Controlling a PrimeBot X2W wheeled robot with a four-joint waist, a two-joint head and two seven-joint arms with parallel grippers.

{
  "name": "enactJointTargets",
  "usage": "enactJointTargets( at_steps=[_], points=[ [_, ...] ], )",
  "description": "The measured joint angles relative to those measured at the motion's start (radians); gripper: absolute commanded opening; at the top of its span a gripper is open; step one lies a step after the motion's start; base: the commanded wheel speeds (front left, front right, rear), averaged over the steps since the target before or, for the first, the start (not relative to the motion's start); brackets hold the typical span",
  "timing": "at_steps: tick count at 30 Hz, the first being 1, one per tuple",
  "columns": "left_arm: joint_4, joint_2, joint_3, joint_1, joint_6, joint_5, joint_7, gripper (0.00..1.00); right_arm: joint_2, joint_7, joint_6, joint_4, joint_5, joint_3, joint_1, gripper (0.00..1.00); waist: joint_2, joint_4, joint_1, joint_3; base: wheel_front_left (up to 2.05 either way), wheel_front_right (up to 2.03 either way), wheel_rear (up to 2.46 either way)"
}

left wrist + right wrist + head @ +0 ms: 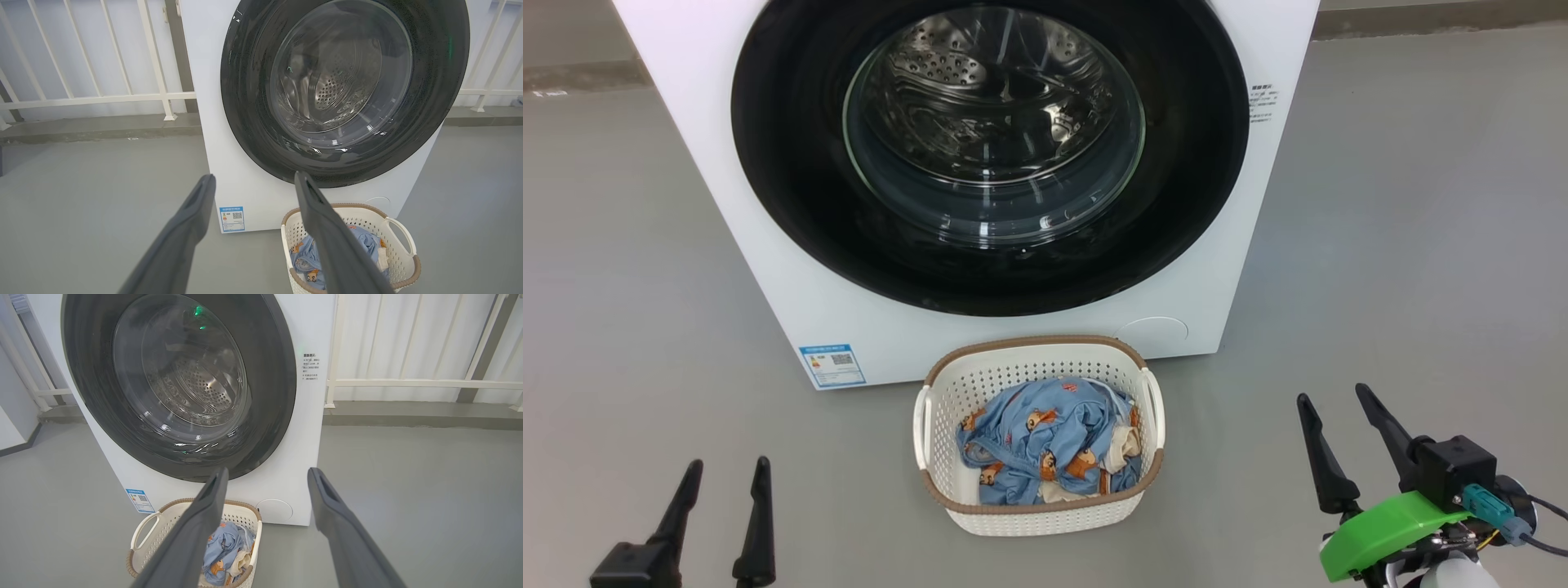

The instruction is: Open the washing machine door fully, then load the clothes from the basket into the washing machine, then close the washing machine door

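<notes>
Nearest are the 2 claws: the left claw (729, 462) and right claw (1332, 393) hover low at either side, each spread wide and empty, fingers aimed forward. Between them, on the floor (621, 327), the basket (1029, 340) sits just beside the washing machine (768, 269) front, the clothes (1045, 437) heaped inside. Above it the door (792, 163) is shut. I cannot make out a handle on its glossy rim, so fingers may slip off, and a low reach could shove the basket. The door's bottom edge hangs close over the basket rim. Open floor lies on the 2 flanks; a white railing (102, 98) stands well behind.
</notes>
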Motion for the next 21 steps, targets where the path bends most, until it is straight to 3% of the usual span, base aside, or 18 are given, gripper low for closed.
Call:
enactJointTargets(
  at_steps=[7,21],
  points=[
    [0.007,-0.01,0.023,0.008,0.014,0.082,-0.018,1.0,0.009,-0.018,0.0,0.008,-0.091,-0.017,-0.019,1.0,0.0,0.0,0.0,0.003,0.0,0.0,0.0],
    [0.029,-0.035,0.069,0.008,0.032,0.082,-0.018,1.0,0.028,-0.018,0.0,0.009,-0.094,-0.074,-0.019,1.0,0.0,0.003,0.0,0.004,0.0,0.0,0.0]
  ],
)
